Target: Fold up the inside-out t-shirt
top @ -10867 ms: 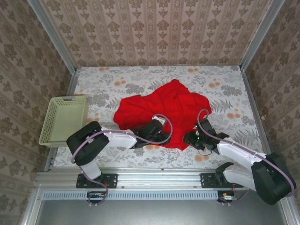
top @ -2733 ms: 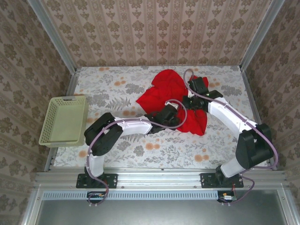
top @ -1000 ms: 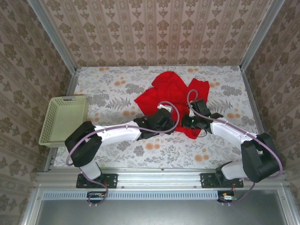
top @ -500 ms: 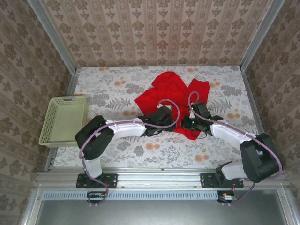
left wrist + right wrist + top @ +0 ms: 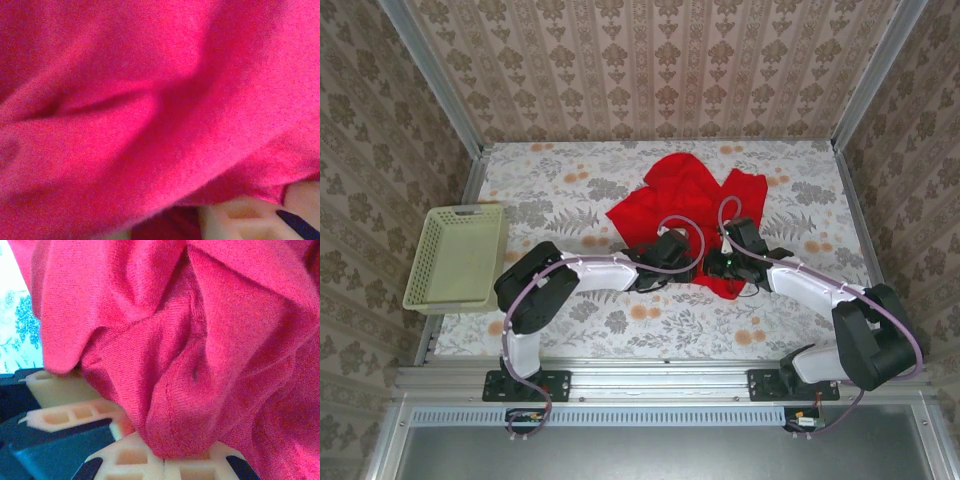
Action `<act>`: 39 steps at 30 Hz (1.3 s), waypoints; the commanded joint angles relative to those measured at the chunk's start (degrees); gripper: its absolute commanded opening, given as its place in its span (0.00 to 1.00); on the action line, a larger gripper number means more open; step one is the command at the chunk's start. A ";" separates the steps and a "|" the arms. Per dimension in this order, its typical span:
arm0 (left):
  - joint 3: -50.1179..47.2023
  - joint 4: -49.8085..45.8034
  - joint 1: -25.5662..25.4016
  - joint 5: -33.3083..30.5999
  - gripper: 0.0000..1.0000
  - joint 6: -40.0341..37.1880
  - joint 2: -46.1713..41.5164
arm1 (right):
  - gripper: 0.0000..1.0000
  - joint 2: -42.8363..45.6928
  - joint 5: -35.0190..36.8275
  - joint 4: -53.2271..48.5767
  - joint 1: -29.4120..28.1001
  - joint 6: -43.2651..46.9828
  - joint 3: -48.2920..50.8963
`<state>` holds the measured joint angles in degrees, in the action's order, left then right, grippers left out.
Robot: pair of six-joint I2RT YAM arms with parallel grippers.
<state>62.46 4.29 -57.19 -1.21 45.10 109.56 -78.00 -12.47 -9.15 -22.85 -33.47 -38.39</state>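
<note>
The inside-out t-shirt (image 5: 685, 200) is a bright red, crumpled heap just right of the table's middle. Both grippers are at its near edge. My left gripper (image 5: 678, 262) reaches in from the left, my right gripper (image 5: 722, 272) from the right. In the left wrist view red cloth (image 5: 150, 100) drapes over the left gripper (image 5: 165, 227). Only a cream finger (image 5: 240, 220) peeks out, with dark cloth between the jaws. In the right wrist view my right gripper (image 5: 165, 460) is shut, a thick fold of the shirt (image 5: 200, 340) pinched at its tips.
A pale yellow-green basket (image 5: 455, 255) stands at the table's left edge. The floral tabletop (image 5: 570, 320) lies bare in front of and left of the shirt. Patterned walls and metal posts close in the back and both sides.
Over the last second the left arm swung right and its jaws narrowed on the cloth. The right gripper barely moved. Earlier the shirt lay spread in the middle; it now sits bunched farther back.
</note>
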 commanded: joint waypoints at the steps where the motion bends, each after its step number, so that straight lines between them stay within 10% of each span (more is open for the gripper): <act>1: 1.96 1.44 1.09 -0.01 0.38 1.22 1.44 | 0.02 1.60 -0.84 0.95 -0.86 -0.98 0.93; 25: -1.26 -6.21 -1.11 -6.85 0.00 -1.10 -7.47 | 0.01 -3.43 11.20 -6.49 -2.46 -0.56 -2.29; 39: -11.75 0.49 -2.67 -6.57 0.00 3.06 -20.82 | 0.05 -8.40 22.58 -11.50 -10.37 -1.55 -5.96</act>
<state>53.52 1.65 -60.42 -8.71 45.56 92.71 -84.62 4.69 -16.60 -32.86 -33.50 -42.87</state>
